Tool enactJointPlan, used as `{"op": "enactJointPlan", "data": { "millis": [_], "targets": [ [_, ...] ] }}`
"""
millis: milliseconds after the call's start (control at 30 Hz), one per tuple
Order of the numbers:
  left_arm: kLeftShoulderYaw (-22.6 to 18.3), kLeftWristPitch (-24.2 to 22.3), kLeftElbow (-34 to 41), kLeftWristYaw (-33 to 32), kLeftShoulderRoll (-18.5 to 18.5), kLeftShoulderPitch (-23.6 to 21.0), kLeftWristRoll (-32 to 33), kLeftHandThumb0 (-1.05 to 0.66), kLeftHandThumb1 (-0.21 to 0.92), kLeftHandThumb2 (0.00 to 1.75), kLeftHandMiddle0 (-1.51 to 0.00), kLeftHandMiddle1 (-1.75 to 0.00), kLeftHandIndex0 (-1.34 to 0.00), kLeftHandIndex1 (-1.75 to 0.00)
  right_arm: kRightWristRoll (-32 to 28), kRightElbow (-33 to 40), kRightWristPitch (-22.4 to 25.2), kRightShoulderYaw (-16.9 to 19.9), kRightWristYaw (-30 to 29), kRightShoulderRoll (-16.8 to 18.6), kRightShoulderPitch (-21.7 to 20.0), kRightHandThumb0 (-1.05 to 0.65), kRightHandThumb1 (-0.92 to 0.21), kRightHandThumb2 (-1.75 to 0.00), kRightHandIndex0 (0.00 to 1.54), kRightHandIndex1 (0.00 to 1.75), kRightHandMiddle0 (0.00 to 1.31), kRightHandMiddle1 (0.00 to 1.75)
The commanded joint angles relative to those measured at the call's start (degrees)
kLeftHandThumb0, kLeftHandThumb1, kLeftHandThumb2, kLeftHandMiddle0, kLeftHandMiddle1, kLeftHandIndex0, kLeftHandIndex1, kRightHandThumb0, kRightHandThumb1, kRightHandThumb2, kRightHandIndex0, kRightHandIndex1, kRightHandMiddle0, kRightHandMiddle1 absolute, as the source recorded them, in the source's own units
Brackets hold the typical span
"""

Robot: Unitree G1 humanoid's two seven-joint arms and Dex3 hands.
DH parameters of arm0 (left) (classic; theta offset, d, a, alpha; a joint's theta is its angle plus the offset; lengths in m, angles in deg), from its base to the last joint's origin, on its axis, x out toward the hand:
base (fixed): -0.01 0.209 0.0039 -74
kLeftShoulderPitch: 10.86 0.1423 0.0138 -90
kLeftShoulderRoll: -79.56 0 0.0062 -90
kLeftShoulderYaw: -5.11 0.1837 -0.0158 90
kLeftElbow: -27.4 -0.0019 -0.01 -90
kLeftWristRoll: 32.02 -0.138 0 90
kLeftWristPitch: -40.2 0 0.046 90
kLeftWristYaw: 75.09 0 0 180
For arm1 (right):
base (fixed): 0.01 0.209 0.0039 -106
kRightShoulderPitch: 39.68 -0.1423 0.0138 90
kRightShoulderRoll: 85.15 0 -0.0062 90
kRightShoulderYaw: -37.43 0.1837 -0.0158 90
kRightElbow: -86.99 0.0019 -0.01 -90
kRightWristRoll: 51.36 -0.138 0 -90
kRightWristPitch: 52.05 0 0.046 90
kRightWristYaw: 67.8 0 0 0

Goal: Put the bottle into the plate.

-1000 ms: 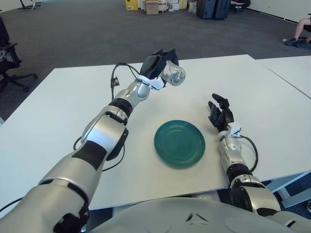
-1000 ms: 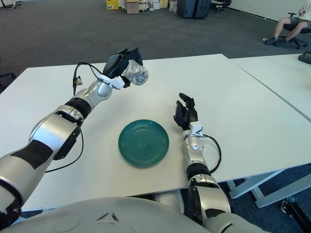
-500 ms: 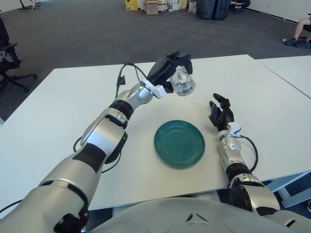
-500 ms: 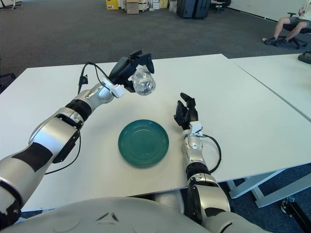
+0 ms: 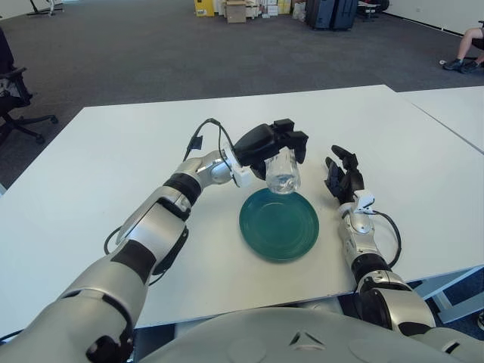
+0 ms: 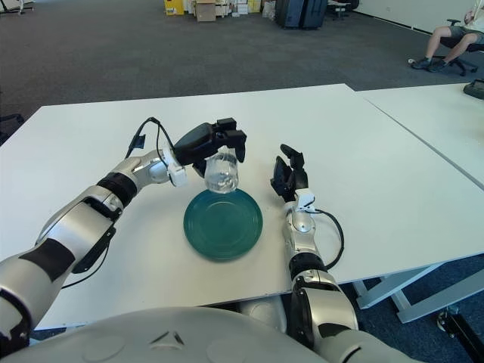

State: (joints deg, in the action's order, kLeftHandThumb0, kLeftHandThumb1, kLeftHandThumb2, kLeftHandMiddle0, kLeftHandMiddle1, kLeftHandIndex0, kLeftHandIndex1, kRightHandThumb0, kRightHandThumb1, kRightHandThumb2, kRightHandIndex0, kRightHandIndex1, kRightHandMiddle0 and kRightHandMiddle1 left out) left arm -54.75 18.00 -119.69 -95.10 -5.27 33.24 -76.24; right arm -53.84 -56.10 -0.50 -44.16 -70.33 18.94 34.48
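Note:
A clear plastic bottle [image 5: 283, 172] hangs upright over the far rim of the round dark-green plate [image 5: 279, 224], its base close to the plate; I cannot tell if they touch. My left hand [image 5: 272, 144] grips the bottle from above, fingers curled around its upper part. In the right eye view the bottle [image 6: 221, 172] sits above the plate [image 6: 223, 223] the same way. My right hand [image 5: 342, 178] hovers above the white table just right of the plate, black fingers pointing up and relaxed, holding nothing.
The white table [image 5: 98, 174] stretches left and behind the plate. A second white table [image 5: 454, 106] adjoins on the right. An office chair [image 5: 15, 94] stands at far left and boxes [image 5: 236, 9] sit on the carpet beyond.
My left hand has carried the bottle down and toward me, from high behind the plate to just over its far rim, turning the bottle upright. The right hand has stayed put.

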Motion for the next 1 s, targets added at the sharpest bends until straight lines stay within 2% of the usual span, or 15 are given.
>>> {"op": "enactJointPlan", "data": {
  "millis": [0, 167, 400, 700, 967],
  "targets": [
    [0.4, 1.3, 4.8, -0.2, -3.1, 1.8, -1.7, 0.5, 0.22, 1.43, -0.68, -1.75, -0.89, -1.75, 0.5, -0.7, 1.2, -0.5, -1.0, 2.1, 3.7, -0.65, -0.92, -0.72, 0.36, 0.01, 0.0, 0.74],
    [1.1, 0.5, 11.9, 8.1, -6.2, 6.9, 1.3, 0.5, 0.21, 1.44, -0.69, -1.75, -0.89, -1.75, 1.3, 0.6, 2.7, -1.1, -1.6, 2.1, 4.0, -0.65, -0.92, -0.74, 0.39, 0.02, 0.0, 0.76],
    [-0.4, -3.1, 18.6, 16.0, -7.4, 8.7, 5.2, 0.5, 0.22, 1.42, -0.68, -1.75, -0.87, -1.75, 0.7, 0.5, 2.9, -1.2, -0.5, 2.1, 3.9, -0.64, -0.92, -0.76, 0.39, 0.02, 0.0, 0.75],
    [-1.3, -7.1, 22.3, 14.8, -8.0, 9.6, 0.6, 0.49, 0.24, 1.4, -0.67, -1.75, -0.85, -1.75, -0.6, 0.0, 2.5, -0.3, 1.4, 2.4, 3.7, -0.64, -0.92, -0.77, 0.37, 0.01, 0.0, 0.74],
    [-1.0, -5.5, 21.5, 12.3, -7.4, 10.3, -0.4, 0.49, 0.25, 1.39, -0.66, -1.75, -0.84, -1.75, -0.2, 0.0, 2.2, -0.1, 1.1, 2.5, 3.7, -0.63, -0.92, -0.78, 0.39, 0.01, 0.0, 0.74]
  ]
}}
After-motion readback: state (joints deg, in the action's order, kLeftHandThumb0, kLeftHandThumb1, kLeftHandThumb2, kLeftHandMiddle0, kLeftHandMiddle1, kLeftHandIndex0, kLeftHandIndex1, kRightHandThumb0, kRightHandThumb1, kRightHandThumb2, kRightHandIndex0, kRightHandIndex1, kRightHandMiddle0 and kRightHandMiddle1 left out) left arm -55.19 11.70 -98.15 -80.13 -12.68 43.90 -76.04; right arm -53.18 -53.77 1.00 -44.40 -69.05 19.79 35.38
